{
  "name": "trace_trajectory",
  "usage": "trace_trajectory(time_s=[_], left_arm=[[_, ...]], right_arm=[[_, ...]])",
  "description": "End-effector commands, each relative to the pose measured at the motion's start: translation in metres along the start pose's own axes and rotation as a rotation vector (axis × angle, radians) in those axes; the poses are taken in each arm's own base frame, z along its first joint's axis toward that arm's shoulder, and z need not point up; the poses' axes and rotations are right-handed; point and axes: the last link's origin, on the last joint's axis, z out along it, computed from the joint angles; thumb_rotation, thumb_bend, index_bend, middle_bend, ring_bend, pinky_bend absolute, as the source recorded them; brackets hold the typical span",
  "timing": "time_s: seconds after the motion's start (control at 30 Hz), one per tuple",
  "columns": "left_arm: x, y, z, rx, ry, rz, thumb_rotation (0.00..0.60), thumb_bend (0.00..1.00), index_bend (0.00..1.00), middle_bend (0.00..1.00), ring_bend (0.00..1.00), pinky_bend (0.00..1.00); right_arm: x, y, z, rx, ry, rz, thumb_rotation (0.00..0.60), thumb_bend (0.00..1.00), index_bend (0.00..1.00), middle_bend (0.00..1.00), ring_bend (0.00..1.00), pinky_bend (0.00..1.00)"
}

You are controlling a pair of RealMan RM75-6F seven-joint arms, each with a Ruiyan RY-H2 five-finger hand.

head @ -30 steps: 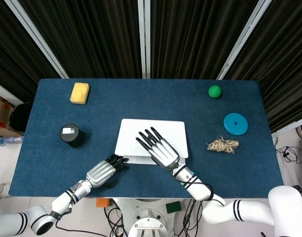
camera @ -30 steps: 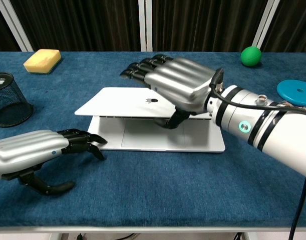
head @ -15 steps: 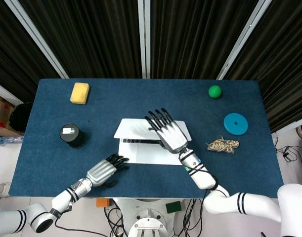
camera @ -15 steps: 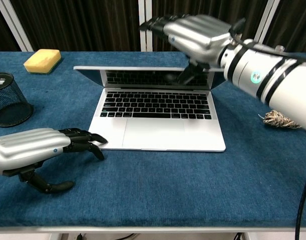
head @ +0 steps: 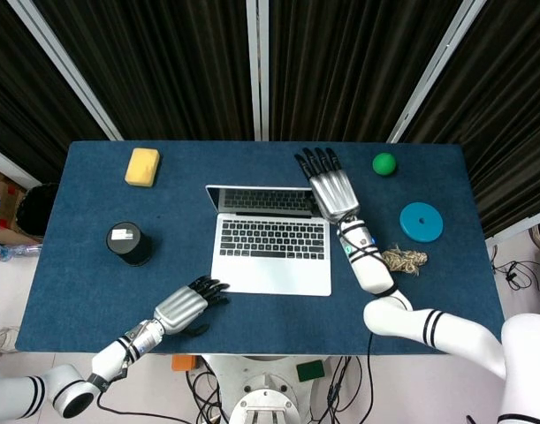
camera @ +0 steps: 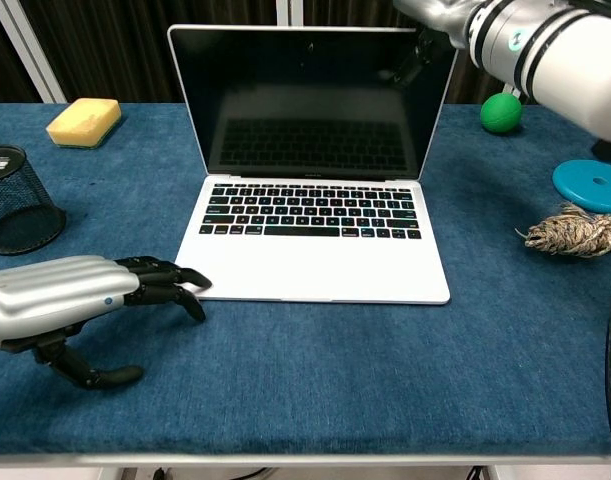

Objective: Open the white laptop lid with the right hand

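Note:
The white laptop (head: 271, 254) stands open in the middle of the table, its lid upright and the dark screen (camera: 310, 100) facing me. My right hand (head: 331, 190) is at the lid's top right corner. Its fingers reach straight back past the top edge, and its thumb (camera: 419, 60) lies against the screen's upper right corner. In the chest view most of that hand (camera: 437, 12) is cut off by the frame. My left hand (camera: 60, 305) rests on the table, holding nothing, with its fingertips at the laptop's front left corner.
A black mesh cup (head: 129, 242) stands at the left and a yellow sponge (head: 143, 166) at the back left. To the right are a green ball (head: 384, 163), a blue disc (head: 422, 222) and a rope bundle (head: 402, 260) close to my right forearm.
My right hand has swung the lid from nearly shut to upright, moving up and back with it. The left hand has stayed put.

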Motion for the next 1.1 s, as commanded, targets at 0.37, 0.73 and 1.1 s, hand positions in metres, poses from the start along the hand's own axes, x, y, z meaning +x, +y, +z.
trace_trajectory(time_s=[0.37,0.73,1.1], left_arm=[[0.002,-0.002,-0.005,0.020,0.000,-0.003,0.600,0.18,0.20,0.10,0.00,0.06],[0.038,-0.004,-0.040,0.063,0.218,0.072,0.600,0.18,0.20,0.10,0.00,0.06],[0.064,-0.077,-0.156,0.558,0.481,0.026,0.600,0.18,0.20,0.11,0.00,0.06]], right_arm=[[0.016,0.032,0.053,-0.156,-0.007,-0.007,0.600,0.39,0.00,0.00,0.00,0.00],[0.050,0.050,-0.055,0.023,0.083,-0.006,0.600,0.38,0.00,0.00,0.00,0.00],[0.048,0.145,-0.231,-0.149,0.109,-0.040,0.600,0.38,0.00,0.00,0.00,0.00]])
